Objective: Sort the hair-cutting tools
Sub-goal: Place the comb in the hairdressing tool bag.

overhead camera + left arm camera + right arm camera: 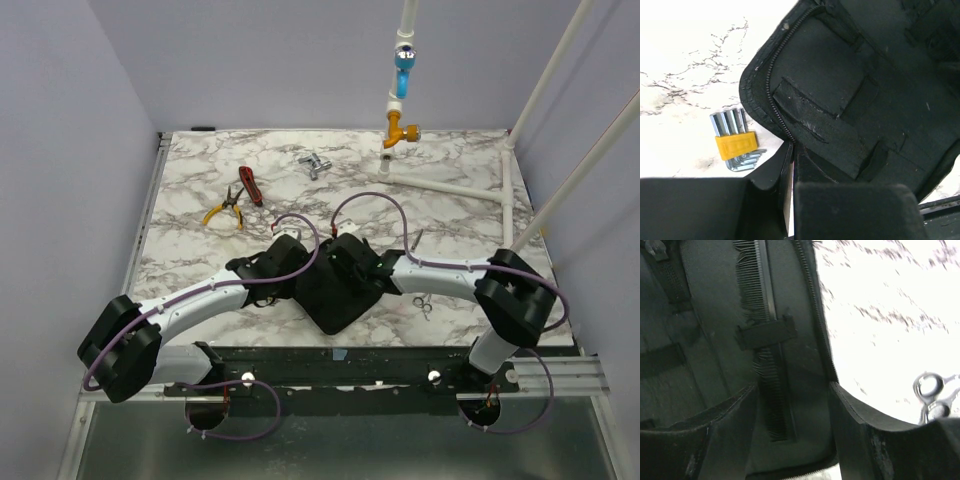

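Hovering with jaws spread, the right gripper (792, 392) straddles the black comb (767, 290), tucked under a strap (765, 332) inside the open black case (705, 315). The left gripper (792, 155) pinches the case's edge. Silver scissors (932, 395) lie on the table (880, 315) nearby.

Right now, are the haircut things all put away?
Not all. Done: the comb sits under a strap inside the black case. In hand: the left gripper pinches the case's edge, and the right gripper is open around the comb's end. Left: the scissors lie on the table beside the case.
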Tool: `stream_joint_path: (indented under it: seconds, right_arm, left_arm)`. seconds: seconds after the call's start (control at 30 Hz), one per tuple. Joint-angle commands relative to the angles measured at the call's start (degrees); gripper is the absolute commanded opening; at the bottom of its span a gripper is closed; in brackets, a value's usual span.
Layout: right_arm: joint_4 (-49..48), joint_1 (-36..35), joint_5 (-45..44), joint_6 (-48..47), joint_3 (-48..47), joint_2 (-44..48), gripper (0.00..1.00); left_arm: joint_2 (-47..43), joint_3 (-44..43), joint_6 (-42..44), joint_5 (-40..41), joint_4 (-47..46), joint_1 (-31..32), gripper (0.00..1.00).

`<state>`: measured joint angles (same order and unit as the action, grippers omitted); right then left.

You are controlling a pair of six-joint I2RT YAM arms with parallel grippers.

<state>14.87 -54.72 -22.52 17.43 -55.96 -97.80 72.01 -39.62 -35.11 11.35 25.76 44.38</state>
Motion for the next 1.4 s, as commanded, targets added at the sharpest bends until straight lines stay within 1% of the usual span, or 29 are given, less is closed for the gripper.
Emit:
stream_joint_path:
  seconds: [0.0, 0.03, 0.07, 0.23, 0.33, 0.43, 0.5, 0.6, 0.67, 0.8, 0.87, 0.97, 1.07, 1.13, 1.23, 1.3, 1.37]
  right_arm:
    - [2.3, 0.3, 0.3, 9.4, 6.1, 10.3, 0.62]
    - [2.5, 0.3, 0.4, 11.3, 7.5, 12.5, 0.63]
    - [2.5, 0.3, 0.3, 13.6, 8.8, 15.2, 0.63]
    - [2.2, 0.3, -0.6, 23.0, 15.5, 25.1, 0.65]
    - [3.7, 0.3, -1.7, 27.2, 17.0, 27.0, 0.67]
    - [5.6, 0.3, -2.7, 32.3, 18.4, 26.0, 0.67]
    - [4.2, 0.3, -2.2, 34.4, 20.7, 25.6, 0.67]
    - [-0.4, 0.3, 0.2, 35.1, 23.0, 25.5, 0.66]
    - [-2.0, 0.3, 0.0, 35.0, 23.3, 24.7, 0.64]
    - [-2.6, 0.3, -1.5, 32.3, 21.5, 21.4, 0.6]
    - [-2.7, 0.3, -2.8, 30.4, 20.3, 20.3, 0.59]
    - [1.4, 0.3, -6.2, 28.9, 17.1, 20.8, 0.63]
    - [5.8, 1.1, -12.1, 28.6, 14.9, 24.6, 0.65]
    - [7.2, 5.3, -11.8, 27.9, 14.4, 26.8, 0.66]
    - [5.7, 16.3, -6.7, 26.5, 15.3, 27.9, 0.65]
    - [3.3, 22.8, -3.7, 25.8, 15.7, 26.7, 0.64]
    - [1.9, 26.4, -3.0, 25.2, 14.6, 23.7, 0.62]
  left_arm:
    - [-0.9, 0.5, -2.7, 1.1, -0.7, 0.6, 0.08]
    - [-1.0, 0.5, -3.1, 1.1, -1.0, 0.7, 0.11]
    - [-1.2, 0.5, -3.5, 1.2, -1.3, 0.6, 0.12]
    - [-1.2, 0.8, -6.1, 0.9, -3.1, 0.6, 0.12]
    - [-0.3, 1.7, -8.7, 0.8, -4.3, 0.7, 0.09]
    - [-0.1, 3.5, -12.5, 0.8, -6.5, 0.7, 0.06]
    - [-0.6, 5.5, -14.6, 0.3, -8.9, 0.6, 0.06]
    - [-1.4, 8.6, -16.9, -1.2, -12.9, 0.6, 0.06]
    - [-1.9, 10.1, -17.6, -1.7, -14.7, 0.6, 0.06]
    - [-1.8, 11.5, -17.6, -2.1, -16.7, 0.6, 0.09]
    - [-1.4, 12.0, -17.6, -2.1, -17.2, 0.6, 0.09]
    - [-1.4, 12.4, -18.2, -1.6, -17.0, 0.7, 0.09]
    - [-3.4, 13.5, -19.3, 0.2, -16.6, 0.6, 0.09]
    - [-5.1, 14.4, -20.5, 2.0, -16.1, 0.7, 0.09]
    - [-6.8, 15.6, -21.9, 3.8, -16.1, 0.6, 0.06]
    - [-7.0, 16.2, -22.1, 4.1, -16.3, 0.6, 0.05]
    - [-6.6, 16.2, -22.0, 4.2, -16.3, 0.7, 0.05]
